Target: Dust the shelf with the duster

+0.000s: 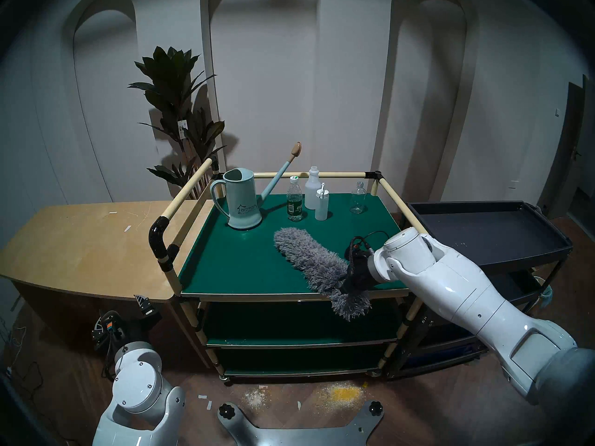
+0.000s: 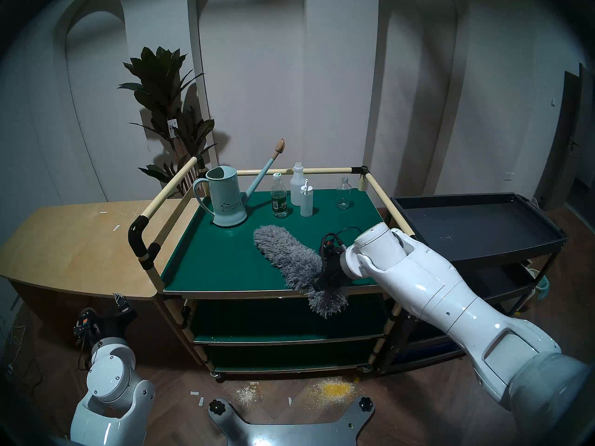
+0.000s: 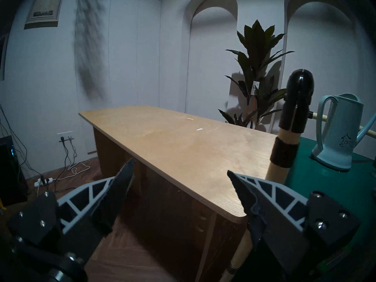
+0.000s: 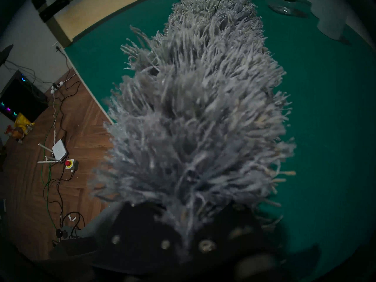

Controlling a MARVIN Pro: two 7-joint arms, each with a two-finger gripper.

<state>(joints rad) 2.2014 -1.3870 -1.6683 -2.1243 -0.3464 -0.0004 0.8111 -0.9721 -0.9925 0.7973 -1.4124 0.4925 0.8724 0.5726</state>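
Grey shaggy strands make up the duster point(image 1: 309, 262), which is seen lying slantwise over the top board of the shelf point(image 1: 231, 262), its tapered far end pointing toward the watering can point(image 1: 241, 200) and its near end overhanging the board's front edge. The right gripper point(image 1: 349, 279) is clamped tight on the duster near that overhanging end; in the right wrist view the strands point(image 4: 195, 104) fill the frame and the gripper's fingers are buried in them. Whether the strands press on the green board along their whole length cannot be told.

The left gripper point(image 3: 181, 186) is held low at the shelf's left side, in front of the wooden cabinet point(image 3: 183, 145); its fingers point(image 3: 122, 181) are spread wide, with nothing between them. One black corner joint point(image 3: 295, 104) of the shelf's cream rail is seen just beside it.

At the back of the top board, a row is formed by the watering can, a green-labelled water bottle point(image 1: 294, 199), a white bottle point(image 1: 313, 188), a small white pump bottle point(image 1: 322, 204) and a clear glass bottle point(image 1: 358, 199), all upright and well apart from the duster. A black tray cart point(image 1: 483, 229) stands beside the shelf on the right. Yellow and pale powder point(image 1: 341, 395) is scattered on the floor before the shelf.
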